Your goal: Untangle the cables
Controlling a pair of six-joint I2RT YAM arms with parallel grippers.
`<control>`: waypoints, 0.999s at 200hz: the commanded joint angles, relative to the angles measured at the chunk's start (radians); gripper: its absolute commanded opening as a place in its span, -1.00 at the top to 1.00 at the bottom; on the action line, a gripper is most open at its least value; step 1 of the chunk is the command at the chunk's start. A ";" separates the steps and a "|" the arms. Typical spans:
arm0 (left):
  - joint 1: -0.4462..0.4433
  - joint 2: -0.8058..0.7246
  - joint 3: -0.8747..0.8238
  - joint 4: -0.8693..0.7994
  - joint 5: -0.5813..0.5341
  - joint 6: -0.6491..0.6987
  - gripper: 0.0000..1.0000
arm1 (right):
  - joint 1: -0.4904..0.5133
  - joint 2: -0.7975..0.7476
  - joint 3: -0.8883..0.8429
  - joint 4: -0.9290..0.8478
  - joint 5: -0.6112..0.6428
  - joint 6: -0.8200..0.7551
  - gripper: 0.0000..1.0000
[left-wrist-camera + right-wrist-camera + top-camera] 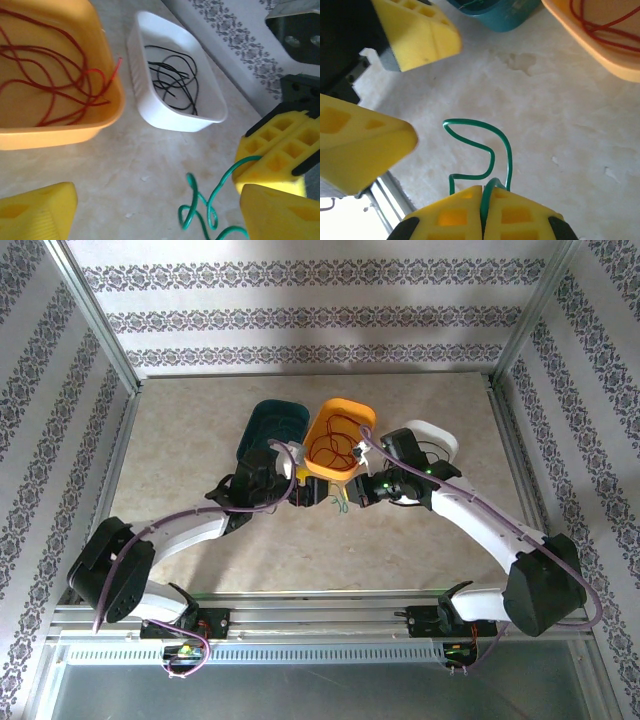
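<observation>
Closest to the lens in the right wrist view, the right end effector is pressing its two yellow fingers together, and the green cable is passing up through the seam between them, so it is gripping that cable. From the pinch the cable is rising in a bent loop over the pale counter. Just beyond it, the left end effector's fingers are standing well apart with nothing clamped between them.

In the left wrist view, the left end effector is showing the same wide gap, and the green cable is curling in small coils above the counter inside that gap, nearer the right-hand finger; whether it is touching that finger I cannot tell.

The red cable is lying in loose loops inside the orange tray, one end poking over the rim. The black cable is coiling inside the white tray, which is sitting just beside the orange one.

From above, the teal tray, orange tray and white tray are sitting in a row, and both end effectors are meeting just in front of the orange tray.
</observation>
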 commanded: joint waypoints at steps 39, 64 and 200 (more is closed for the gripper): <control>0.003 0.081 0.040 0.090 0.111 -0.043 0.08 | -0.042 -0.066 -0.022 0.078 -0.104 0.072 1.00; 0.004 0.100 0.041 0.118 0.111 -0.061 0.64 | -0.063 -0.079 -0.028 0.088 -0.116 0.087 1.00; 0.059 -0.026 -0.067 0.153 -0.015 -0.138 1.00 | -0.300 -0.170 -0.134 0.233 0.071 0.264 1.00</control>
